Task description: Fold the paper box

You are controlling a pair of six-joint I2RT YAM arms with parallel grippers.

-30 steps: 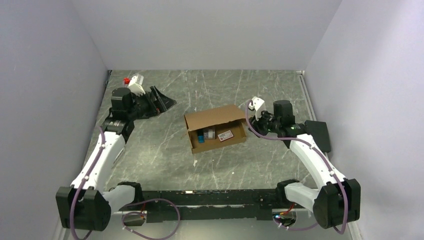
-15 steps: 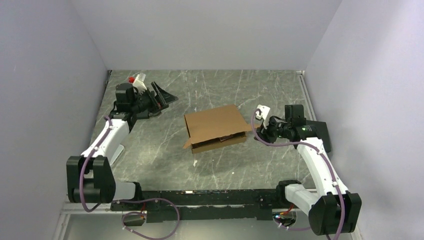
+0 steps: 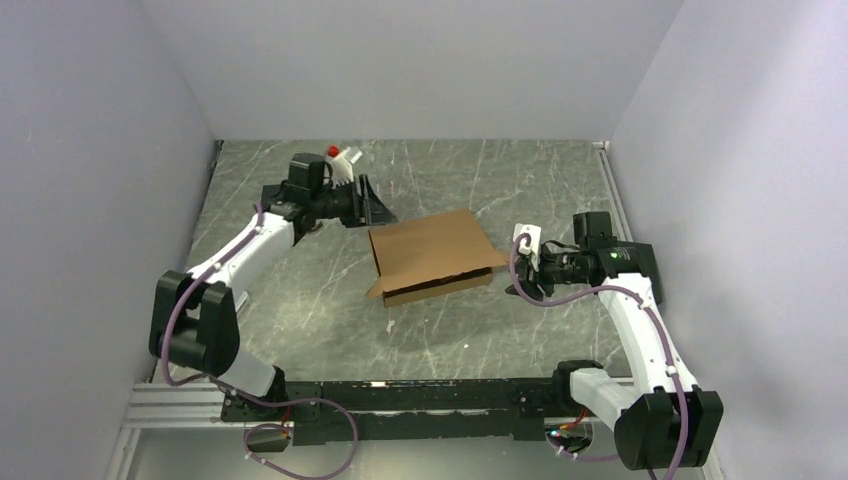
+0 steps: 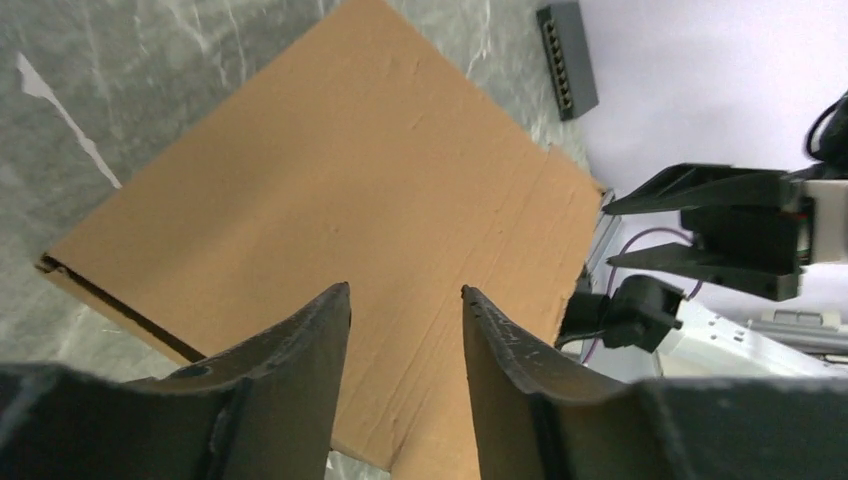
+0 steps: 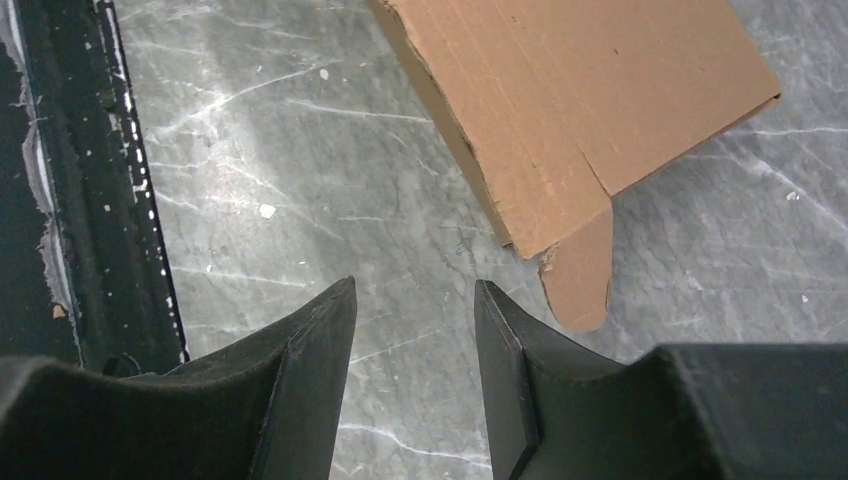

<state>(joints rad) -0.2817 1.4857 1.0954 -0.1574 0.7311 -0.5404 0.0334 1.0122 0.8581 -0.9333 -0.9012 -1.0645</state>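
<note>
Where the box point(image 3: 432, 250) is placed: in the middle of the grey marbled table point(image 3: 300, 320), between the two arms.
Box shape: the lid point(image 4: 350, 180) is laid down over the shallow lower part, and a dark slit is seen along the near edge.
Flap point(image 5: 580, 270): a small rounded tab is seen sticking out at the near left corner of the lid.
Left gripper point(image 4: 405, 290): held at the far left corner of the box and pointed across the lid. The jaws are parted by a moderate gap and nothing is gripped. The lid is not touched.
Right gripper point(image 5: 412, 285): held just beside the right side of the box, apart from it. The jaws are parted about as far, and only bare table is seen between them.
Rail point(image 5: 60, 200): a black strip is seen along the near table edge.
</note>
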